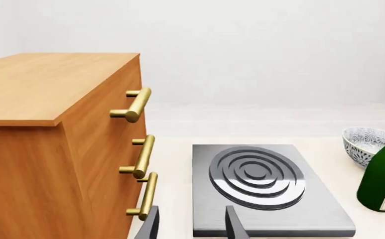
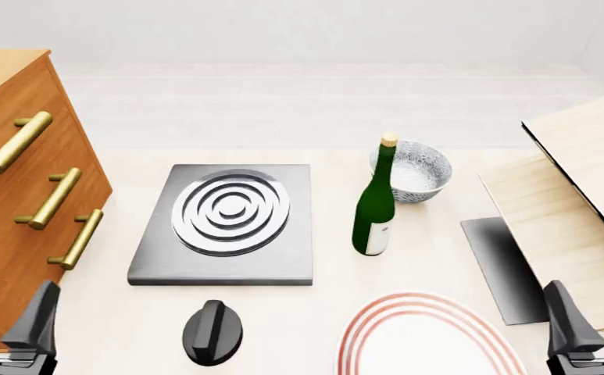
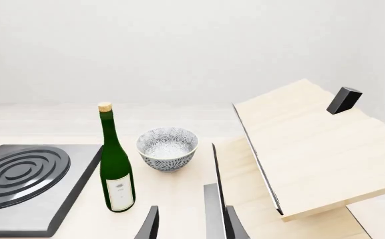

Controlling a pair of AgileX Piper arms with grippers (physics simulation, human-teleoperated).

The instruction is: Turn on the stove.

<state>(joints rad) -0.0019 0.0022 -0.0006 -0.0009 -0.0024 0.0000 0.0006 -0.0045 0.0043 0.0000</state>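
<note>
The stove (image 2: 293, 234) is a flat dark-grey slab with silver-white burner rings (image 2: 230, 211), lying left of the table's middle. Its separate black ridged knob (image 2: 212, 331) sits on the table just in front of the slab. My left gripper (image 2: 5, 308) is open at the near left corner, well left of the knob, holding nothing. In the left wrist view the left gripper (image 1: 192, 226) points toward the stove (image 1: 312, 209). My right gripper (image 2: 597, 312) is open and holds nothing at the near right. The right wrist view shows the right gripper (image 3: 189, 226) and the stove (image 3: 76, 184).
A wooden drawer cabinet (image 2: 10, 195) with brass handles stands at the left. A green bottle (image 2: 375, 211) and patterned bowl (image 2: 416, 172) are right of the stove. A white plate with red rings (image 2: 427, 340) lies near the front. Tilted light wooden boards (image 2: 583, 180) and a dark panel (image 2: 500, 266) fill the right.
</note>
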